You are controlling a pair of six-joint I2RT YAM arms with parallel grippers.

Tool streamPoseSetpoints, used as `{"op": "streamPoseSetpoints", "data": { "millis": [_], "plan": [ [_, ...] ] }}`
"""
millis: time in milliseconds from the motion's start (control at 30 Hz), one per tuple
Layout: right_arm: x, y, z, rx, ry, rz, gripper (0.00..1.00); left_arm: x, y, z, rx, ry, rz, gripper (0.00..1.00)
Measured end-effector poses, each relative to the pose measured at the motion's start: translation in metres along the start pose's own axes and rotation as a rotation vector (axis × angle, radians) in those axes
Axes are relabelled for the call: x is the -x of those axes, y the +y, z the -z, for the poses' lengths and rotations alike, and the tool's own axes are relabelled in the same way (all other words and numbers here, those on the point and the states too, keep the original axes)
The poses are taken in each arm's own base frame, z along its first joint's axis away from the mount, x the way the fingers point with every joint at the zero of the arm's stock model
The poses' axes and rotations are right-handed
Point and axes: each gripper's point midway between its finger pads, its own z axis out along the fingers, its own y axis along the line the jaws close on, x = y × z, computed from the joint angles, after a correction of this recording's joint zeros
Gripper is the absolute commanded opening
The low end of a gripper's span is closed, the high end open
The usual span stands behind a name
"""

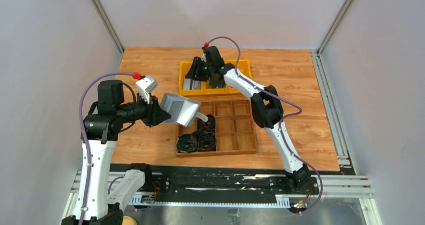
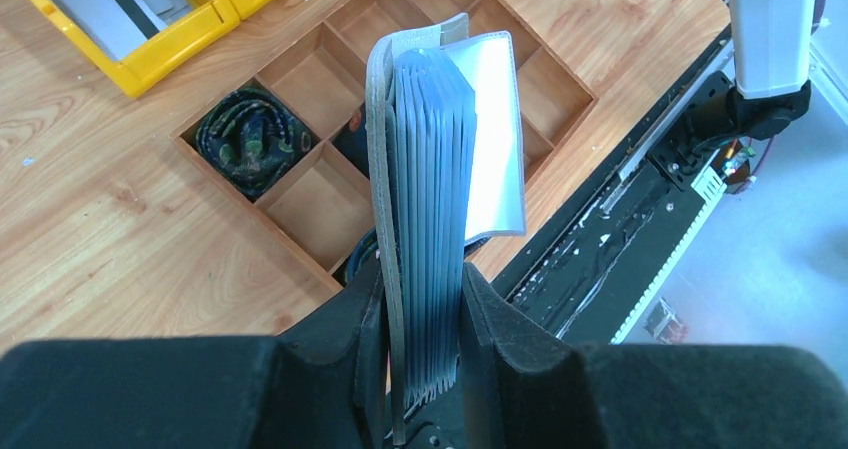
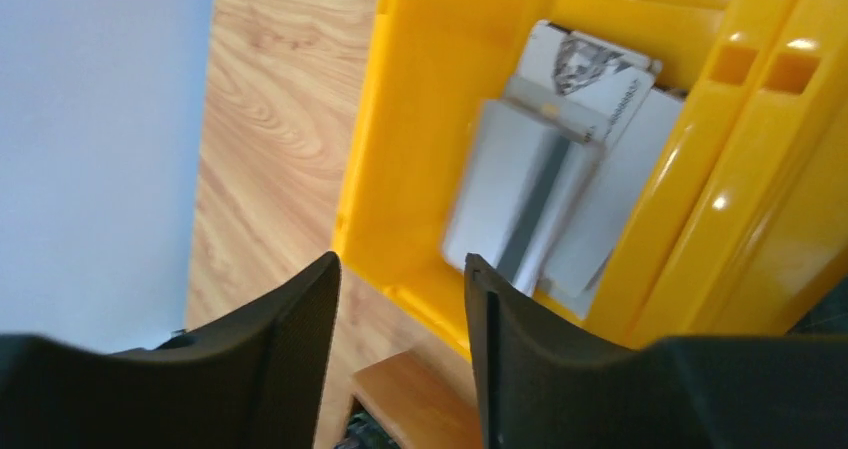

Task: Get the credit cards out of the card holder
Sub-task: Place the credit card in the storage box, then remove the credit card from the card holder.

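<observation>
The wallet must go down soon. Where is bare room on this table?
Bare wood tabletop lies left of the yellow bins and the wooden divided tray; the tray's right half is empty. Crowded: silvery cards lie in the left bin, coiled black cables in the tray's left side.

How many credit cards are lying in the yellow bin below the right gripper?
4 show in the yellow bin: a crest-printed card at the far end, a greyish card overlapping it, a dark-striped card over that, a white card alongside. The pile may hide more.

The grey card holder (image 2: 425,179) is hanging open, sleeves fanning out, pinched in the left gripper (image 2: 425,304). Silvery credit cards (image 3: 530,199) are lying overlapped in the yellow bin (image 3: 400,119).
</observation>
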Motion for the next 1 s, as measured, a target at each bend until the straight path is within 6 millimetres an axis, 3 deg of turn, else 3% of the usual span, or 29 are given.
{"op": "streamPoseSetpoints", "data": {
  "millis": [133,233,333,467,500,600,700,800,933,1000],
  "plan": [
    [0.004,0.026,0.02,0.073,0.002,0.0,0.69,0.003,-0.003,0.001,-0.011,-0.008,0.0,0.0],
    [0.013,0.063,0.058,0.148,-0.02,0.036,0.75,0.008,-0.008,0.003,-0.025,-0.021,-0.004,0.0],
    [0.025,0.118,0.127,0.257,-0.079,0.098,0.78,0.011,-0.013,0.005,-0.042,-0.033,-0.008,0.0],
    [0.024,0.173,0.218,0.407,-0.173,0.188,0.79,0.012,-0.018,0.007,-0.06,-0.043,-0.011,0.0],
    [0.016,0.184,0.244,0.454,-0.192,0.213,0.8,0.012,-0.019,0.008,-0.064,-0.046,-0.013,0.0],
    [-0.021,0.199,0.283,0.543,-0.178,0.258,0.81,0.012,-0.022,0.008,-0.078,-0.05,-0.015,0.0],
    [-0.068,0.201,0.292,0.604,-0.094,0.274,0.82,0.013,-0.026,0.008,-0.099,-0.052,-0.015,0.0],
    [-0.113,0.195,0.287,0.625,0.011,0.271,0.83,0.013,-0.028,0.007,-0.118,-0.051,-0.01,0.0],
    [-0.146,0.189,0.283,0.622,0.084,0.265,0.83,0.014,-0.029,0.006,-0.139,-0.049,-0.003,0.0],
    [-0.153,0.192,0.285,0.628,0.095,0.269,0.75,0.014,-0.03,0.005,-0.146,-0.046,0.001,0.0]
  ]
}}
